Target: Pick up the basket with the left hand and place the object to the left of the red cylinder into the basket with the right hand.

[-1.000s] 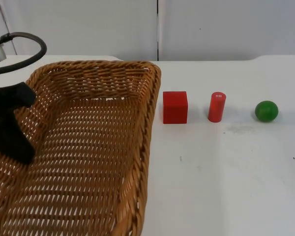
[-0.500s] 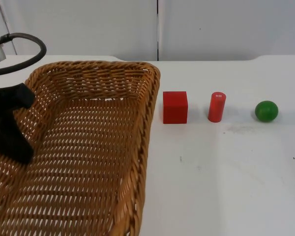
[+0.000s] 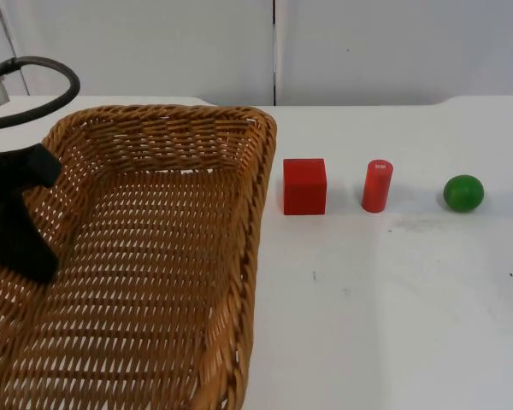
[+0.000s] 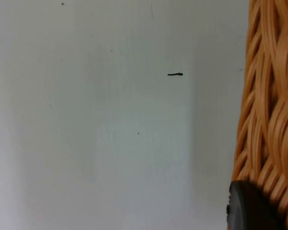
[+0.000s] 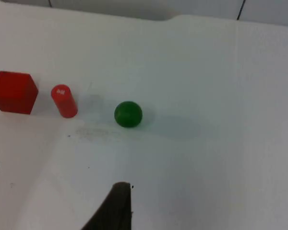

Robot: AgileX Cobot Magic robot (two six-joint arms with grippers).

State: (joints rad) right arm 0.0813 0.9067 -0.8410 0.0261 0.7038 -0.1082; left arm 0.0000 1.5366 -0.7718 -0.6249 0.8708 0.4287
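Basket (image 3: 154, 256) held at its left rim by left gripper (image 3: 17, 226), clamped. Red cube (image 3: 304, 186) sits left of red cylinder (image 3: 377, 185) — approach squarely from above; right gripper's opening cannot be told.

on the counter (image 3: 393, 299) the basket (image 3: 145, 256) lies at the left; to its right, in a row, stand the cube (image 3: 304, 186), the cylinder (image 3: 377, 185), then the ball (image 3: 463, 193), each apart.
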